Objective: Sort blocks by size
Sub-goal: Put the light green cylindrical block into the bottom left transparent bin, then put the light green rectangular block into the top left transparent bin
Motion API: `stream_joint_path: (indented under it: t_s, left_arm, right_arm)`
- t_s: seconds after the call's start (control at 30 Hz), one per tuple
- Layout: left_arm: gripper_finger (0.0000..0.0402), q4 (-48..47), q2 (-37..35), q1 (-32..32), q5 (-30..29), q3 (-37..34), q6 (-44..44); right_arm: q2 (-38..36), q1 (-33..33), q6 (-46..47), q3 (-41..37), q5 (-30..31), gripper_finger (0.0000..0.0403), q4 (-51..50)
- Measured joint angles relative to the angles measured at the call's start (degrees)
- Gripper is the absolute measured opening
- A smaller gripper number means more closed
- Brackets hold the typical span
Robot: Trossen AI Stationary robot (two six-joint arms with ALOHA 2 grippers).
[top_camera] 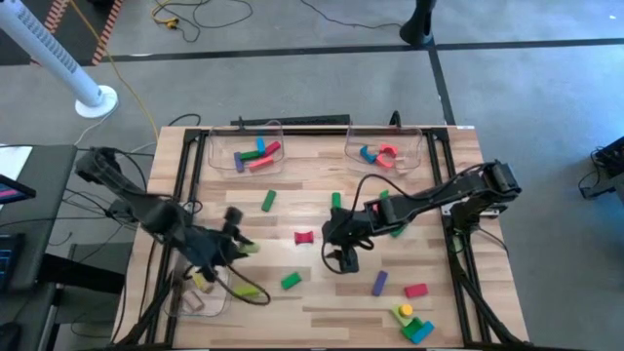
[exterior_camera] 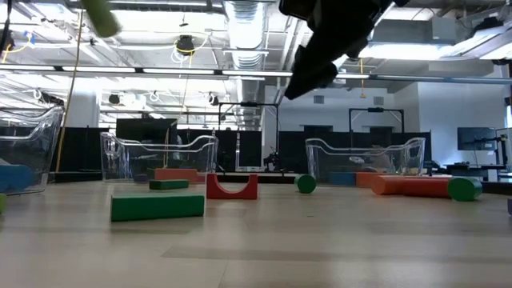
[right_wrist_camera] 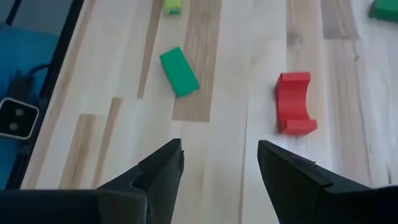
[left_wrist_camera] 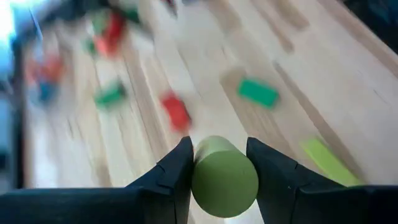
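Note:
My left gripper (top_camera: 240, 248) hangs over the table's near left part, shut on a light-green cylinder block (left_wrist_camera: 224, 177). My right gripper (right_wrist_camera: 221, 168) stands open above bare wood near the table's middle (top_camera: 341, 259), nothing between its fingers. A red arch block (top_camera: 305, 237) lies upside down between the two grippers. Flat on the table lie green blocks (top_camera: 291, 281) (top_camera: 268, 200), a purple block (top_camera: 379, 283) and a red block (top_camera: 416, 290). A yellow, blue and green cluster (top_camera: 411, 324) sits near the front right. My left gripper pinches the cylinder's round side (left_wrist_camera: 198, 168) between its two fingers (left_wrist_camera: 177, 177). The cylinder lies along the fingers, one flat end facing back toward the wrist. The fingers slant down and the block is lifted clear of the table.
Two clear bins stand at the far edge, the left one (top_camera: 216, 156) holding several coloured blocks, the right one (top_camera: 419, 146) a blue and a red piece. A third clear bin (top_camera: 185, 304) at the near left holds wooden blocks, a yellow-green bar (top_camera: 250, 291) beside it.

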Motion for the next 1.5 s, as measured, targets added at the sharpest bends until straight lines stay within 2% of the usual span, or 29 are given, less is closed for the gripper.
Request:
stream_joint_path:
  t_s: [0.1, 0.2, 0.4, 0.5, 0.73, 1.17, 1.5]
  left_arm:
    - [0.0128, -10.88, -1.43, -2.22, 1.41, 2.01, -11.63]
    - [0.0128, -18.52, -2.19, -3.82, 5.31, 1.69, -22.30]
    - [0.0128, -21.20, -1.73, -5.18, 13.40, -3.86, -33.16]
    - [0.0128, -21.49, -1.29, -5.25, 16.75, -7.10, -35.87]
    - [0.0133, -21.18, -1.21, -5.27, 19.32, -10.76, -40.70]
    - [0.0185, -21.06, -1.23, -5.25, 19.31, -11.48, -43.91]
    - [0.0194, -21.17, -1.23, -5.25, 19.11, -11.41, -43.87]
  right_arm:
    - [0.00, 0.10, 0.01, 0.00, 0.00, 0.0240, -1.13]
    - [0.00, 0.10, 0.01, 0.00, 0.00, 0.0240, -1.83]
    - [0.00, 0.10, 0.01, 0.00, 0.00, 0.0240, -1.70]
    - [0.00, 0.10, 0.03, 0.00, -0.02, 0.0240, -1.68]
    - [0.00, 0.83, 1.09, 0.00, -0.02, 0.0240, -1.70]
    - [0.00, 1.21, 1.69, 0.00, -0.04, 0.0240, -1.70]
    - [0.02, 1.58, 1.65, 0.00, -0.06, 0.0240, -1.70]
